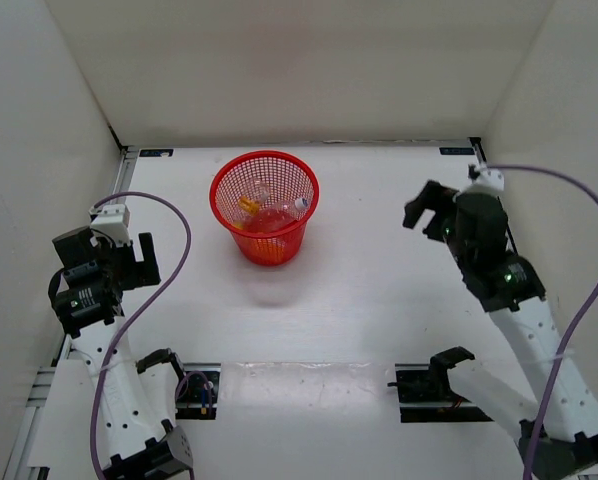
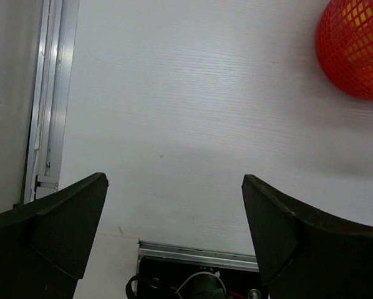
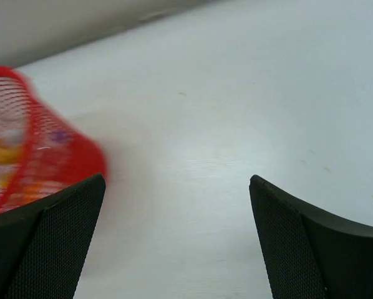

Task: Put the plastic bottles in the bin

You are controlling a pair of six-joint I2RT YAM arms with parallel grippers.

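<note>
Red mesh bin (image 1: 264, 205): stands upright on the desk (image 1: 379, 300), far half, a bit left of centre, between the two arms and well apart from both. Plastic bottles (image 1: 269, 208): all lie inside the bin, down at the bottom. Orange-capped bottle (image 1: 247, 206) on the left, pale-capped clear bottle (image 1: 297, 206) on the right, third clear bottle (image 1: 263, 190) toward the far side. Can't tell through the mesh which ones touch. Left jaws: stand wide apart, clamp nothing, show bare desk, its metal edge and some dark hardware between them in the wrist view. Hang over the near-left of the desk beside the aluminium rail (image 2: 52, 93), with the bin (image 2: 355, 50) just catching the top right corner there. Right jaws: likewise wide apart, clamped on nothing, bare desk in the gap. Sit raised over the right side of the desk on the right arm (image 1: 499, 270), facing across toward the bin (image 3: 30, 156), which shows blurred at the left edge of that wrist view with a yellowish blob behind the mesh. Left arm (image 1: 99, 280): folded back near the left wall, purple cable (image 1: 179, 250) looping over it.
</note>
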